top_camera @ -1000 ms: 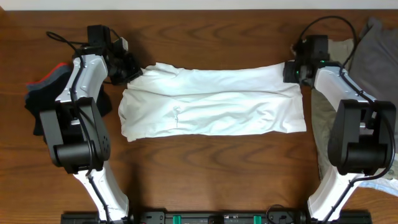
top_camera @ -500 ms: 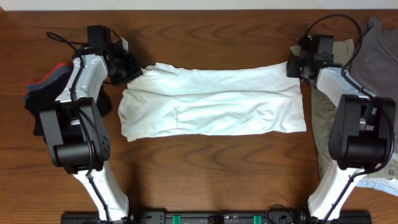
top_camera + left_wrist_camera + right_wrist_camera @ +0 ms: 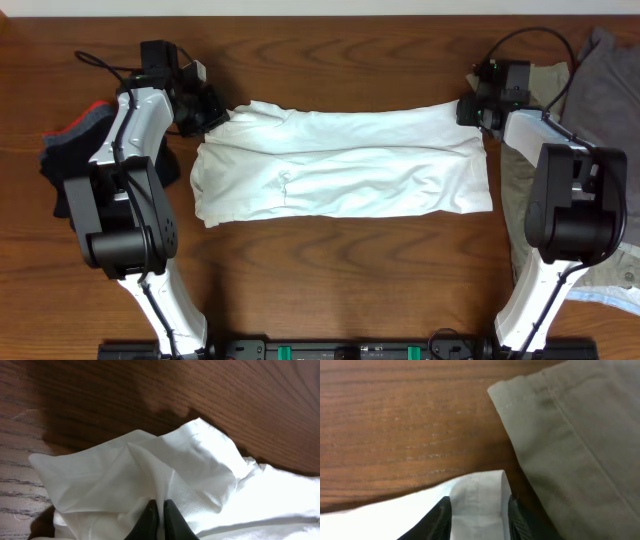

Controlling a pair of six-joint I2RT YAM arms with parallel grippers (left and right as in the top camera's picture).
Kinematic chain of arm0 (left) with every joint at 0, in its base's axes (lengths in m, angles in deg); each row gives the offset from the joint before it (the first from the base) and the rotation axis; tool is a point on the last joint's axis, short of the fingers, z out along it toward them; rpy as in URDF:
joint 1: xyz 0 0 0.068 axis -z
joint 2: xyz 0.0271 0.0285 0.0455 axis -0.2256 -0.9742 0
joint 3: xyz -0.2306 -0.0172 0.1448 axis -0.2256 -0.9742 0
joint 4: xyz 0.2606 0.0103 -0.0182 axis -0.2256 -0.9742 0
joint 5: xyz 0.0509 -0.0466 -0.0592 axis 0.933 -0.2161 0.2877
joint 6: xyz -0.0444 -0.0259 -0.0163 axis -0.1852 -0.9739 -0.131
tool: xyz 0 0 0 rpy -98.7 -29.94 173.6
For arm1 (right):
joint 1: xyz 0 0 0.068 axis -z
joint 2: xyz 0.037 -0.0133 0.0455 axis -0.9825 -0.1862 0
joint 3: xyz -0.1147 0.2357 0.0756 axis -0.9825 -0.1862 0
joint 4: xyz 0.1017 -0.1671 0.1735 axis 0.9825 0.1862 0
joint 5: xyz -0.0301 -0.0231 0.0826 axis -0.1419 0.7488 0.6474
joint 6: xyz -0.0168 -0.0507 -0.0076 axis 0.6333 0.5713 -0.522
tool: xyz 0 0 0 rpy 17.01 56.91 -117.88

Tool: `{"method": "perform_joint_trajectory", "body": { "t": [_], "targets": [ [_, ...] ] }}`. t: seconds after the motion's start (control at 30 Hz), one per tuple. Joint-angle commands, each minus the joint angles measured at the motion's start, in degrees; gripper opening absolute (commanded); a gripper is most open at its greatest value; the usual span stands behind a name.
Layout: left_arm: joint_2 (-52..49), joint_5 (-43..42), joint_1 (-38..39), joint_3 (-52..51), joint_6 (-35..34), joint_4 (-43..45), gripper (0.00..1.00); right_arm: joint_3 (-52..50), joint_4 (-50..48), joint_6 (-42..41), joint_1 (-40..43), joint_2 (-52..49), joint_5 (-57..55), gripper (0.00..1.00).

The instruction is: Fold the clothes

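Observation:
A white T-shirt [image 3: 340, 165] lies spread lengthwise across the table, print hidden. My left gripper [image 3: 212, 112] is shut on a pinched fold of its far left corner; the wrist view shows the black fingertips [image 3: 159, 519] closed on white cloth [image 3: 150, 475]. My right gripper [image 3: 470, 108] is at the shirt's far right corner. Its fingers [image 3: 479, 515] are spread apart with the white hem [image 3: 480, 495] between them, not pinched. A beige garment [image 3: 580, 445] lies just to the right of that corner.
A pile of beige and grey garments [image 3: 590, 90] lies at the right edge of the table. A dark stack with grey, black and red cloth [image 3: 70, 150] lies at the left edge. Bare wood [image 3: 340, 270] lies in front of the shirt.
My right gripper has moved down at the shirt's far right corner and is closing. The left gripper and the shirt have stayed in place.

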Motion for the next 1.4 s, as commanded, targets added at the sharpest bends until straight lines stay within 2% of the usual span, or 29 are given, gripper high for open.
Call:
{"method": "perform_joint_trajectory", "body": {
  "t": [0.0, 0.2, 0.33, 0.63, 1.07, 1.23, 1.37],
  "targets": [
    [0.63, -0.55, -0.09, 1.16, 0.98, -0.13, 0.06, 0.52, -0.26, -0.35, -0.22, -0.39, 0.44, 0.32],
    [0.66, -0.52, -0.09, 1.16, 0.98, -0.09, 0.06, 0.52, -0.26, -0.55, -0.22, -0.48, 0.46, 0.22],
    [0.63, -0.13, -0.09, 1.16, 0.98, -0.11, 0.06, 0.52, -0.13, -0.57, -0.22, -0.48, 0.46, 0.01],
    [0.79, -0.15, -0.15, 1.18, 1.01, -0.07, 0.06, 1.25, 2.84, -1.62, -0.20, 1.31, 2.99, 0.01],
    [9.62, -0.09, -0.74, 1.18, 4.46, -1.14, 0.06, 8.50, 25.07, -1.60, 0.66, 15.21, 1.03, 0.01],
    [10.78, 0.57, -0.74, 1.18, 4.46, -5.03, 0.06, 8.50, 31.93, -1.55, 0.66, 19.67, -2.40, 0.01],
    [10.78, 5.75, -0.74, 1.18, 4.48, -10.21, 0.06, 8.50, 37.92, -1.38, 0.66, 21.29, -3.74, 0.01]
  ]
}}
